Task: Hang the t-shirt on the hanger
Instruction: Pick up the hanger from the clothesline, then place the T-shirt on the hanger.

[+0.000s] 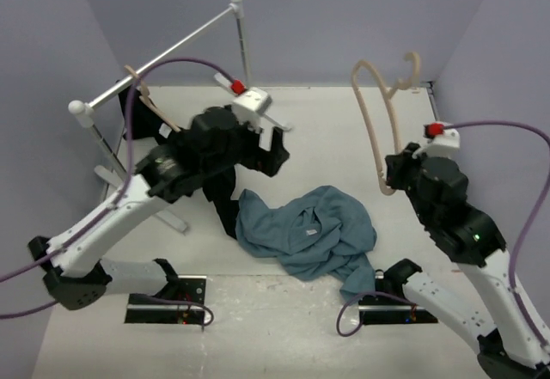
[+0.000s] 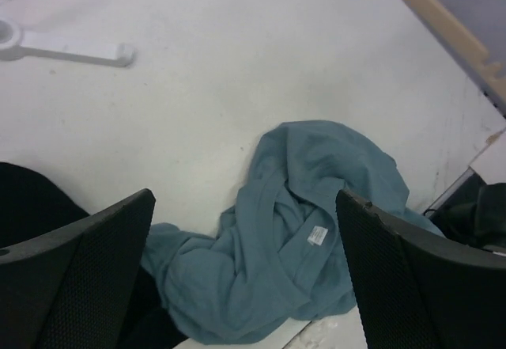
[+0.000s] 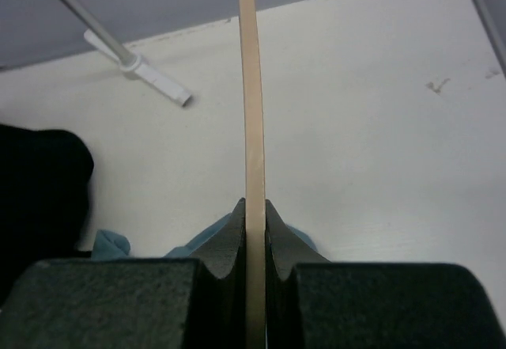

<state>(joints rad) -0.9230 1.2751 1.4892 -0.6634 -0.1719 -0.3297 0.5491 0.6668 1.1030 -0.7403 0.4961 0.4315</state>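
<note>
The left fingers (image 2: 87, 278) stand wide apart with nothing between them, hanging above the bench (image 1: 335, 121) and looking down on the t-shirt (image 2: 316, 199). Behind that arm, at the far left, a rail (image 1: 163, 61) carries a black garment (image 1: 225, 203) whose lower end droops to the bench and meets the t-shirt's left edge; whether it merely touches or overlaps it I cannot tell. The t-shirt lies in a crumpled heap in the middle of the bench, near the front edge, with folds piled on each other and a small white label (image 2: 318, 236) showing among them. It looks light, soft and quite limp, so it will probably sag from any single hold, and a pinch into the heap is likely to gather several layers at once. The label suggests the neck lies there, so the fold of collar just beside it seems the best place to take hold, since the neck opening is what must be found. To the right, the hanger (image 1: 380, 130) stands upright, hook uppermost, well apart from the cloth. The right fingers (image 3: 225, 242) are clamped tight on its thin lower frame. It looks stiff, light and smooth, and may twist in so narrow a grip once cloth drags on it.
</note>
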